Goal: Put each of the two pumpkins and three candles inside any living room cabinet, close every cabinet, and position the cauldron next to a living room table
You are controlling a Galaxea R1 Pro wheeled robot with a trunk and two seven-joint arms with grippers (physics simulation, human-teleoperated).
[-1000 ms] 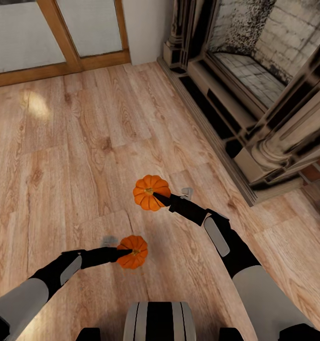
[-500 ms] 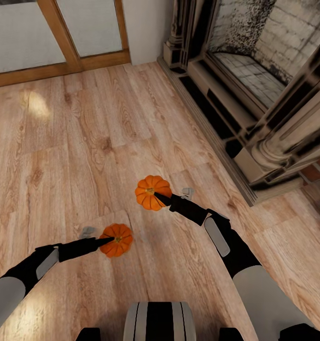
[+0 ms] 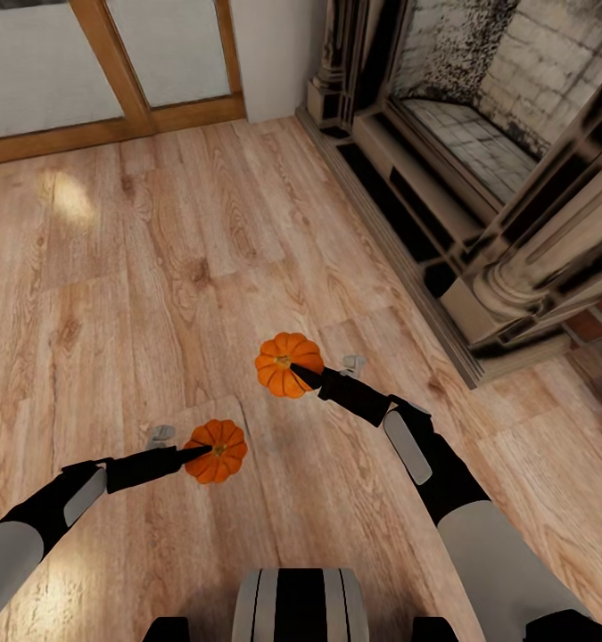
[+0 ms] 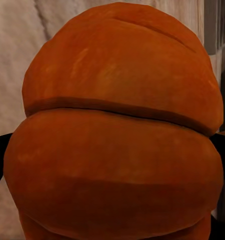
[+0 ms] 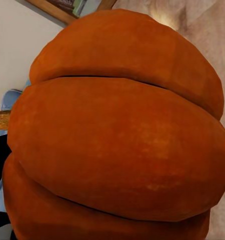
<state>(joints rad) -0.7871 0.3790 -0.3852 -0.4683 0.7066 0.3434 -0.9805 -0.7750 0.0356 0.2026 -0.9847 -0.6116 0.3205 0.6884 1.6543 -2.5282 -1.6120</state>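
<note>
A: What's hard to see?
B: Both wrist cameras are blocked by orange rind. The left gripper (image 3: 200, 454) clamps one pumpkin (image 3: 217, 451), the right gripper (image 3: 302, 376) clamps the other pumpkin (image 3: 286, 362) (fingers mostly hidden).
A: Any change?
B: The left arm has swung left since a second ago; the right barely moved.
A: Room?
B: Open floor (image 3: 113, 267) left and far; the fireplace (image 3: 479, 178) edges the right.

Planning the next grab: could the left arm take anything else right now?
Probably not: the left gripper is already shut on a pumpkin, so its jaws are full.
</note>
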